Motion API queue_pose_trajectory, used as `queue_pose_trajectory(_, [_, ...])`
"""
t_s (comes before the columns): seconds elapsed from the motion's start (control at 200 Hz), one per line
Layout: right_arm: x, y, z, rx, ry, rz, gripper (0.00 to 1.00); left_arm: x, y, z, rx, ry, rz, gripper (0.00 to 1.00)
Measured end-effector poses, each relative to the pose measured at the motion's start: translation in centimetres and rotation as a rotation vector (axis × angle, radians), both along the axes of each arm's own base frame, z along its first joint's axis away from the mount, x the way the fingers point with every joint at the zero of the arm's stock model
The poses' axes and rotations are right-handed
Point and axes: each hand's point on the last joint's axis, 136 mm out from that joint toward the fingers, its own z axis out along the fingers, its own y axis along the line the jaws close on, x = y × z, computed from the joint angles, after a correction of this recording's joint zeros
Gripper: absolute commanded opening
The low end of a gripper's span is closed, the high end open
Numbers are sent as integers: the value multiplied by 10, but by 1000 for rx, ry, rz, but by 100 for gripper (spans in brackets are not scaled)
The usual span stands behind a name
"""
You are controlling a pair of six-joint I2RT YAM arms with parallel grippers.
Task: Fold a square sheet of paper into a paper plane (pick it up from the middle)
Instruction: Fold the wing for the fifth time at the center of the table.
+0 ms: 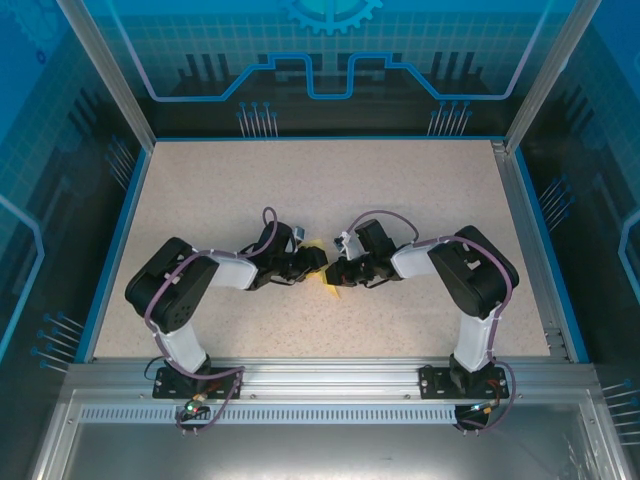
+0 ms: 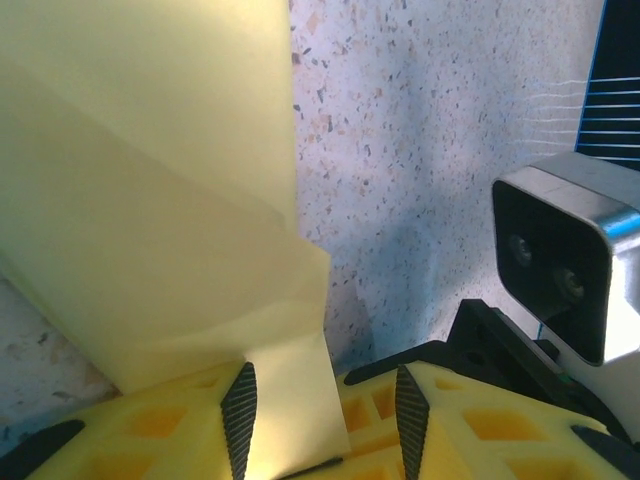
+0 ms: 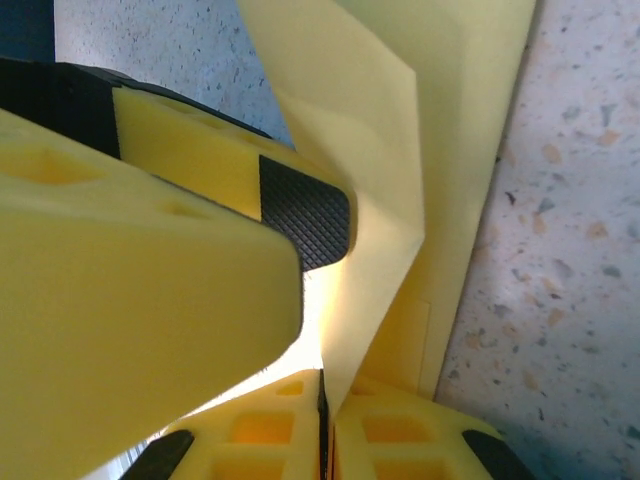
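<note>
A speckled beige table sits inside a blue-walled enclosure, and from above both arms reach inward to its middle, where the left gripper and the right gripper meet nose to nose over a small pale-yellow sheet of paper; working so close likely lets one gripper anchor the sheet while the other shapes a fold. In the left wrist view the sheet of paper rises to the upper left, already layered, with one flap overlapping another along a slanted edge; a narrow tongue of it runs down into the left gripper, whose black pads stand well apart, so the jaws are partly spread and clamp nothing, the left pad just at the paper's edge. The right arm's silver wrist camera sits just beside. In the right wrist view the right gripper has its yellow fingers pressed together with the sheet of paper pinched in the seam, a firm grasp that holds the folded flap of the creased sheet lying mostly flat on the table, while one ribbed pad of the left gripper rests near the paper's face, probably ready to press the crease
</note>
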Motion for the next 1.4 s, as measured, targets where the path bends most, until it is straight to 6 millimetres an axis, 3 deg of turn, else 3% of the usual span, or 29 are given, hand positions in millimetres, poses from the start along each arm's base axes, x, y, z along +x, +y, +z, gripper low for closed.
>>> queue_pose_trajectory(0.395, [-2,-5,4,-42,13,-9,20,0,0,-2,3,0,-8,42])
queue_pose_trajectory(0.865, [-14,-12,5,-60,26,14,11,-2,-1,-2,6,-5,-21,41])
queue_pose_trajectory(1.4, [-21,-14,1,-39,45,50,14,-2,0,-3,12,7,-20,41])
